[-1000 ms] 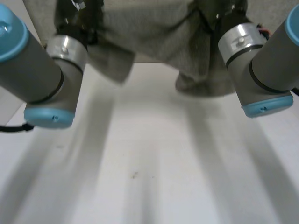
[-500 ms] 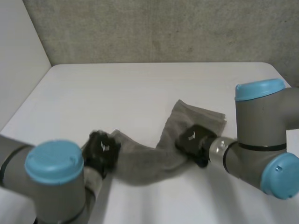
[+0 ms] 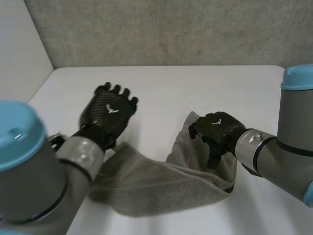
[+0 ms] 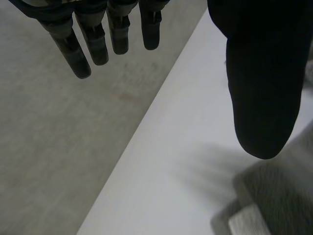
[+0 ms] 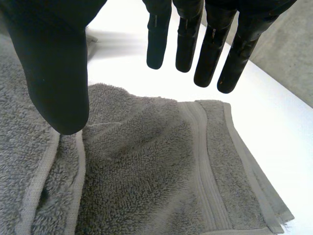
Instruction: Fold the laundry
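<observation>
A grey towel (image 3: pixel 156 183) lies folded over in a long band across the near part of the white table (image 3: pixel 195 88). My right hand (image 3: pixel 215 129) hovers over the towel's right end, fingers straight and apart from the cloth (image 5: pixel 161 166), holding nothing. My left hand (image 3: pixel 108 113) is lifted above the towel's left end, fingers spread and straight, empty. A bit of the towel (image 4: pixel 274 196) lies below its thumb in the left wrist view.
A grey wall (image 3: pixel 161 32) rises behind the table's far edge. The table's far edge runs ahead of the left hand, with the grey wall beyond it. Bare table lies beyond the towel.
Both hands have let go of the towel and opened. The towel, held up a second ago, now lies on the table, and the left hand has risen off it.
</observation>
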{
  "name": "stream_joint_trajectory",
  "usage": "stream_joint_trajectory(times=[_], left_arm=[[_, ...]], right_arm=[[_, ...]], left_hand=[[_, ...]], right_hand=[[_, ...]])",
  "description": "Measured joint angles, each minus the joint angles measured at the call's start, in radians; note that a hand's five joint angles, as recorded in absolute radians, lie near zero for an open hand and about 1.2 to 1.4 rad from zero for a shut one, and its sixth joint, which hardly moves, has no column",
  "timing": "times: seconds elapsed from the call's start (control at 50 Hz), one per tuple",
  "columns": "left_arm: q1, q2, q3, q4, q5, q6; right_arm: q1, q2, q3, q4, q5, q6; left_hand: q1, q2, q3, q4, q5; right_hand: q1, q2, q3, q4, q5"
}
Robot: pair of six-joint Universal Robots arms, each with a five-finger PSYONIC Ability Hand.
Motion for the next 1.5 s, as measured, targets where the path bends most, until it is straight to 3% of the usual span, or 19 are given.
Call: stream_joint_trajectory(times=[0.26,0.3,0.34,0.48,0.94,1.02,1.06,1.28,1.5], left_arm=[[0.048,-0.319,0.279,-0.151,0.216,-0.197],[0.056,-0.388,0.342,-0.219,0.324,-0.276],[0.059,-0.416,0.365,-0.245,0.375,-0.307],[0.061,-0.470,0.386,-0.285,0.448,-0.341],[0.060,-0.505,0.342,-0.329,0.435,-0.329],[0.060,-0.511,0.339,-0.328,0.430,-0.329],[0.060,-0.512,0.338,-0.328,0.426,-0.329],[0.066,-0.355,0.311,-0.293,0.249,-0.336],[0.070,-0.226,0.213,-0.286,0.220,-0.325]], right_arm=[[-0.044,-0.004,0.026,-0.003,0.002,0.015],[-0.082,-0.008,0.035,-0.004,0.002,0.044],[-0.104,-0.012,0.039,-0.004,0.001,0.060],[-0.164,-0.033,0.069,-0.007,-0.008,0.086],[-0.234,-0.046,0.138,-0.041,-0.074,0.076],[-0.232,-0.046,0.144,-0.047,-0.074,0.075],[-0.232,-0.046,0.146,-0.047,-0.074,0.075],[-0.219,-0.044,0.140,-0.032,-0.080,0.075],[-0.204,0.006,0.103,0.055,-0.159,0.137]], left_hand=[[0.085,0.089,0.090,0.092,0.090],[0.093,0.095,0.096,0.098,0.097],[0.117,0.118,0.118,0.120,0.119],[0.184,0.186,0.188,0.189,0.187],[0.412,0.433,0.430,0.432,0.428],[0.489,0.537,0.538,0.526,0.523],[0.720,0.749,0.747,0.751,0.742],[0.910,0.969,0.969,0.973,0.950],[0.919,0.986,0.986,0.991,0.964]], right_hand=[[0.000,0.000,0.000,0.000,0.000],[0.000,0.000,0.000,0.000,0.000],[0.000,0.000,0.000,0.000,0.000],[0.000,0.000,0.000,0.000,-0.001],[0.000,0.000,0.000,0.000,-0.001],[0.000,0.000,0.000,0.000,-0.001],[0.000,0.000,0.000,0.000,-0.001],[-0.022,-0.009,-0.020,-0.024,-0.027],[-0.092,-0.091,-0.104,-0.105,-0.103]])
